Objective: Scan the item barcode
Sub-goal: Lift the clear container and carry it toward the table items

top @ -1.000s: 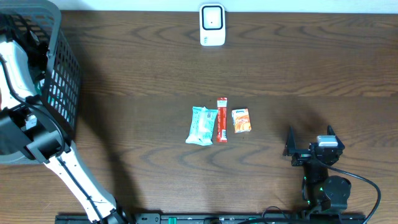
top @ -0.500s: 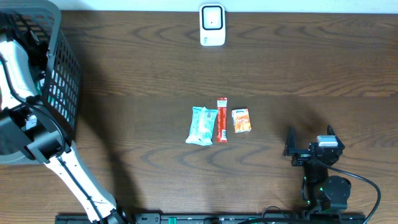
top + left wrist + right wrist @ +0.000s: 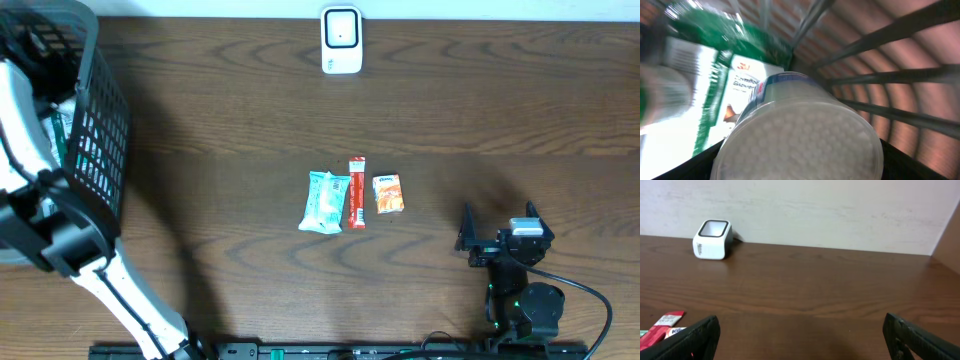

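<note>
A round tub [image 3: 799, 131] with a translucent white lid and a blue and red label fills the left wrist view, inside the black wire basket [image 3: 96, 130]. My left gripper [image 3: 800, 167] is shut on it, with one black finger [image 3: 704, 162] against each side of the lid. From overhead the left arm [image 3: 28, 160] reaches into the basket and hides the gripper. The white scanner [image 3: 341, 40] stands at the table's far edge, also seen as the scanner [image 3: 713, 240] from the right wrist. My right gripper [image 3: 500, 236] rests open and empty at the front right.
A light blue packet [image 3: 325, 201], a red stick [image 3: 356, 192] and a small orange packet [image 3: 388, 193] lie mid-table. A white and green packet [image 3: 700, 95] lies in the basket behind the tub. Basket wires [image 3: 890, 75] stand close on the right.
The left jaws have come in slightly onto the tub. The left arm has shifted inside the basket, uncovering a green packet there. The right arm has not moved.
</note>
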Motion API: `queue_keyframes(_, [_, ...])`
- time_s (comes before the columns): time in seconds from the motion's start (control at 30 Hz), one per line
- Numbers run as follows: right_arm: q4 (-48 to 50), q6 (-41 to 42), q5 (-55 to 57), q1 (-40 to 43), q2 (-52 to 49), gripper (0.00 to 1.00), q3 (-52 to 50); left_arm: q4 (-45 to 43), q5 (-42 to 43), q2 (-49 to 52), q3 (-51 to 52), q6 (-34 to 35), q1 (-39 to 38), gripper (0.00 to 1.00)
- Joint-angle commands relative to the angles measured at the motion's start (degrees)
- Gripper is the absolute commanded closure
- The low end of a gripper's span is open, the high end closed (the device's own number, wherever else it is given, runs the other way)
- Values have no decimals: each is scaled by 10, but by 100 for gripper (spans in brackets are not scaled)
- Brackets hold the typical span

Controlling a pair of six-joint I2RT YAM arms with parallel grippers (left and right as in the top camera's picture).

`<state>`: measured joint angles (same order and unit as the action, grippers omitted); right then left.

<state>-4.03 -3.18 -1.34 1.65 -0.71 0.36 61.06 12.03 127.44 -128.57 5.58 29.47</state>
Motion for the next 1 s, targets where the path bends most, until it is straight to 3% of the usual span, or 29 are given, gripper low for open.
queue_keyframes(0.0, [-2, -3, -2, 5, 2, 1, -1, -3, -38, -69, -8, -3, 1, 37])
queue_keyframes(0.17, [-2, -3, -2, 5, 2, 1, -1, -8, -96, -138, -8, -3, 1, 37])
queue_keyframes(0.53, [-2, -3, -2, 5, 2, 1, -1, 12, -98, -297, -8, 15, -16, 37])
queue_keyframes(0.97, [-2, -3, -2, 5, 2, 1, -1, 213, -93, -415, -8, 60, -188, 37])
